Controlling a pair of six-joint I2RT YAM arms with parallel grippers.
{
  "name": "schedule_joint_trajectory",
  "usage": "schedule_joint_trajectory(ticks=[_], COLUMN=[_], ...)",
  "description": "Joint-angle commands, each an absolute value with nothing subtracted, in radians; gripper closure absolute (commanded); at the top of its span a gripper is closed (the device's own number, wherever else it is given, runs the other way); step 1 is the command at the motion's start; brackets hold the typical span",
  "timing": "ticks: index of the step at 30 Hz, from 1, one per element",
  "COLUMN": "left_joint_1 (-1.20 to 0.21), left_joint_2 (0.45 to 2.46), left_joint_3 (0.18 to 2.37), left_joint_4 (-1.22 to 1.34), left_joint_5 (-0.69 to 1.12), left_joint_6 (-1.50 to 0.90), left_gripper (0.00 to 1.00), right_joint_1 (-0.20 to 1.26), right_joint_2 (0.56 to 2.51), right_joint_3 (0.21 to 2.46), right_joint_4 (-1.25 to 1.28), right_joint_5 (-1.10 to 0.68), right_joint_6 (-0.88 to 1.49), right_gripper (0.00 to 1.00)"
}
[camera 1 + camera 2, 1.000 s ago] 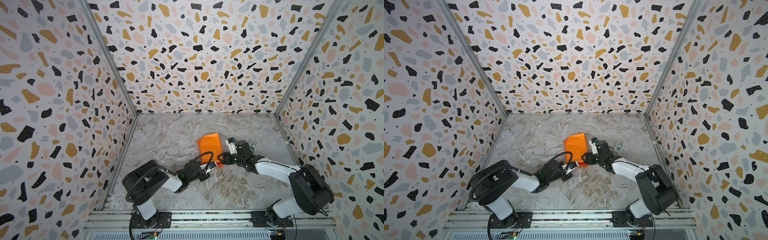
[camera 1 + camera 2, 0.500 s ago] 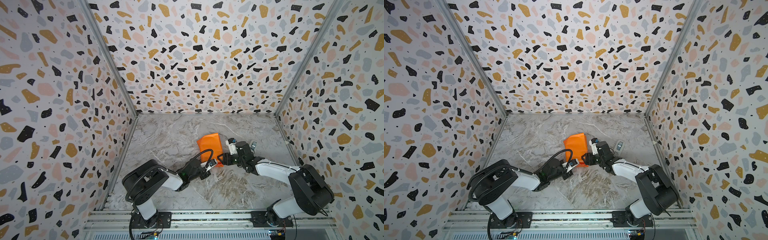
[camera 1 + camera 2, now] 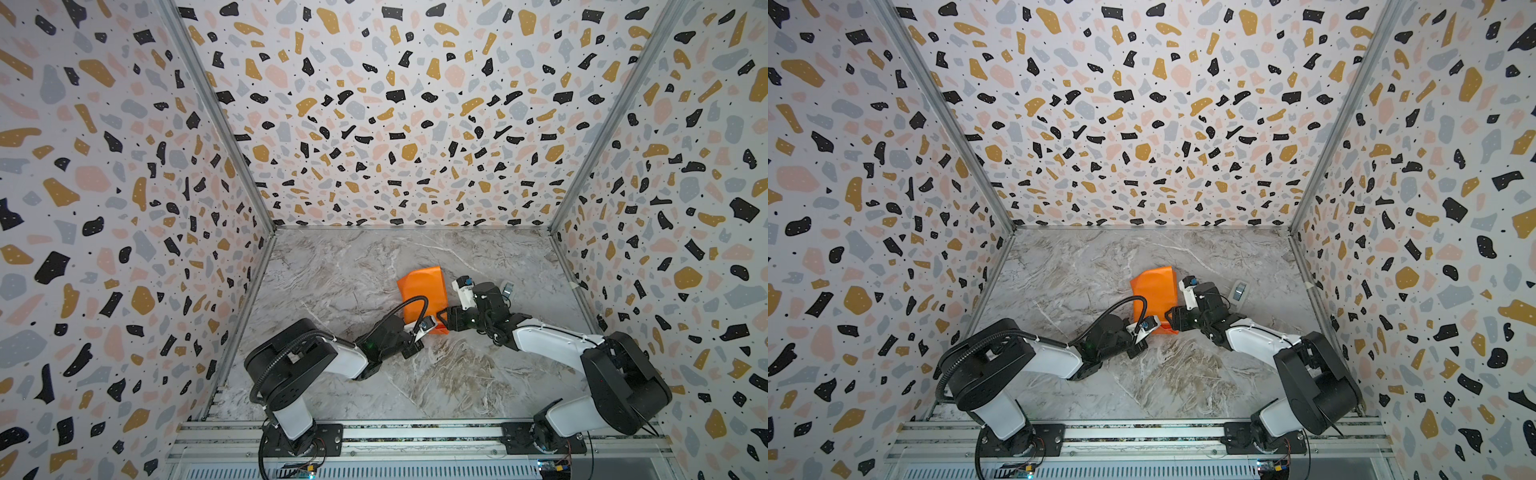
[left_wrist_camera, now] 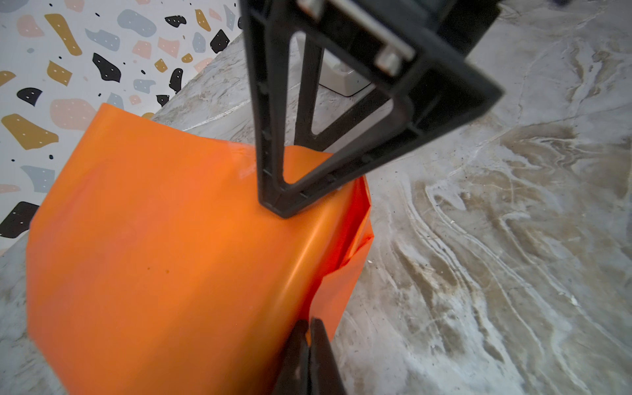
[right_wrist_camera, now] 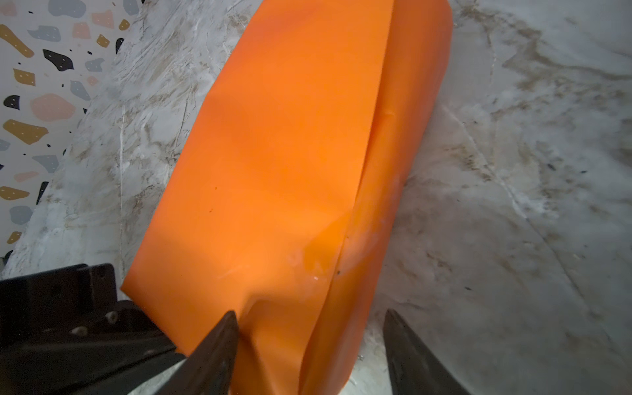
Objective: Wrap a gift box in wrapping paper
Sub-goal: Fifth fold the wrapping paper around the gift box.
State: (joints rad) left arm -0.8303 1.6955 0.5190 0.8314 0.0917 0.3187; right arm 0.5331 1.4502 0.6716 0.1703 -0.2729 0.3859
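Nearest the arm bases, the left hand [image 4: 309, 330] is clenched tight, its tips at the near flap of the bright orange wrapping paper [image 4: 154, 239]. Whether a paper edge is nipped between them cannot be told. Just beyond, the right hand [image 5: 310, 312] stands spread: one finger [image 5: 219, 342] dents the top of the paper, while the other hangs beside it over the grey marbled surface [image 3: 415, 374].

The paper lies mid-surface as a loose rounded tube, one long edge lapped over the other and the near end crumpled. The dark gift box does not show and is presumably inside.

The sheet looks thin, light and glossy, so it is probably slippery, quick to crease and apt to spring open unless pinned. It is best pinched by a free flap and pressed where the box backs it. The far end looks hollow and would likely collapse.
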Motion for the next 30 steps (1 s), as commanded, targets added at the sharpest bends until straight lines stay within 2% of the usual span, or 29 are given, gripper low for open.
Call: schedule_joint_trajectory(ticks=[1,8,16,19,23,30], left_joint_1=[-0.824,-0.825,-0.824,-0.824,-0.825,-0.824], left_joint_2=[1.669,1.673,1.669,1.667,1.669,1.674], left_joint_3=[0.541,0.537,0.535,0.536,0.537,0.541], left_joint_4=[0.904,0.901,0.888,0.888,0.886,0.88], left_joint_5=[0.095,0.109,0.115,0.117,0.123,0.132], left_joint_6=[0.295,0.29,0.299,0.299,0.3,0.303], left_gripper=[1.0,1.0,1.0,1.0,1.0,1.0], right_joint_1=[0.532,0.544,0.632,0.65,0.65,0.651], right_joint_2=[1.4,1.293,1.22,1.226,1.295,1.447], right_joint_3=[0.689,0.647,0.503,0.445,0.396,0.349], right_joint_4=[0.083,0.091,0.185,0.267,0.4,0.648], right_joint_5=[-0.28,-0.258,-0.187,-0.184,-0.203,-0.162], right_joint_6=[0.337,0.29,0.228,0.223,0.23,0.209], right_gripper=[0.32,0.27,0.08,0.04,0.05,0.14])
